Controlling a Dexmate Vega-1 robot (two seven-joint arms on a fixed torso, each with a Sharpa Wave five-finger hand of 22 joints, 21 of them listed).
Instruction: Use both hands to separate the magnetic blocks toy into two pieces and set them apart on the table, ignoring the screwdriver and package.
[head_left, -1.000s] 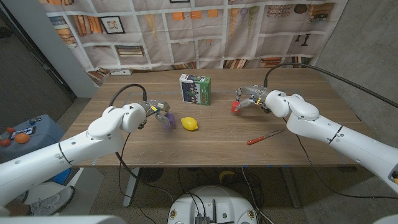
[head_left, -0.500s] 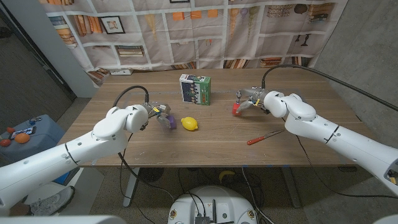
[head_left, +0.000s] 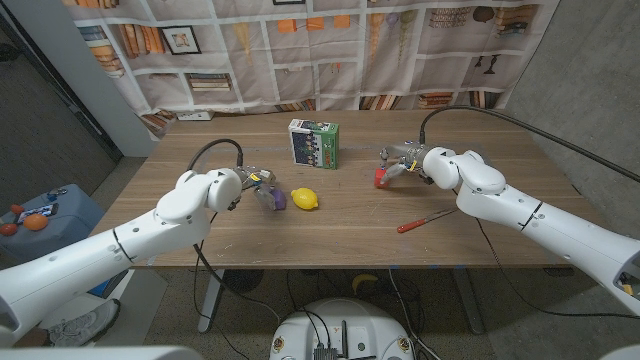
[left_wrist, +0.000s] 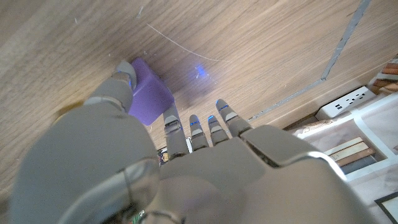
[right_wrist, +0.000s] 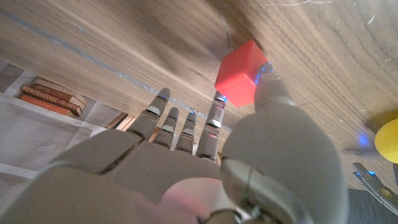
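Note:
The toy is in two pieces. My left hand (head_left: 250, 184) pinches a purple block (head_left: 272, 198) between thumb and a finger, low over the table left of centre; the left wrist view shows the purple block (left_wrist: 148, 99) close against the wood. My right hand (head_left: 405, 163) pinches a red block (head_left: 381, 178) at the table's right middle. In the right wrist view the red block (right_wrist: 241, 81) sits between thumb and fingertip at the table surface. The two blocks are well apart.
A yellow lemon (head_left: 305, 199) lies just right of the purple block. A green and white package (head_left: 313, 143) stands behind it at mid table. A red-handled screwdriver (head_left: 425, 221) lies near the front right. The table's front edge (head_left: 330, 266) is close.
My left hand has lowered the purple block a little. My right hand has lowered the red block slightly.

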